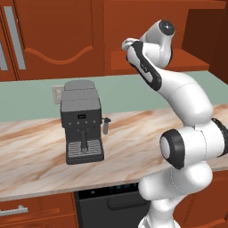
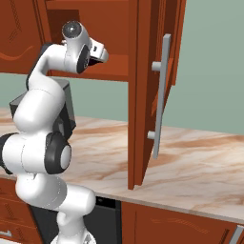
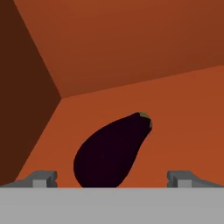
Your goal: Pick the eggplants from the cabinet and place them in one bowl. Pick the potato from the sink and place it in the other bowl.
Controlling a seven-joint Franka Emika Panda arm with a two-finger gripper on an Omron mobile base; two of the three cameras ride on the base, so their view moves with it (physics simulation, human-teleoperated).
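Arm is reaching up into the open cabinet [image 2: 143, 95] above the worktop [image 1: 40, 147]. Claw [image 3: 112, 179] is standing wide open, holding nothing, its fingertips [image 3: 41, 178] flanking one eggplant [image 3: 111, 153] lying on the cabinet floor near a back corner. Wide spread is presumably leaving room to straddle it. Contact is probably not made yet; view is too tight to confirm.

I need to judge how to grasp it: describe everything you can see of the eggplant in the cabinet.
The eggplant is a smooth, glossy, dark purple-black teardrop with a small olive-brown stem cap at its narrow end. It lies on its side on the reddish-brown cabinet floor, fat end toward the camera, narrow end pointing away and to the right. It lies between the open gripper's fingertips, which do not touch it.
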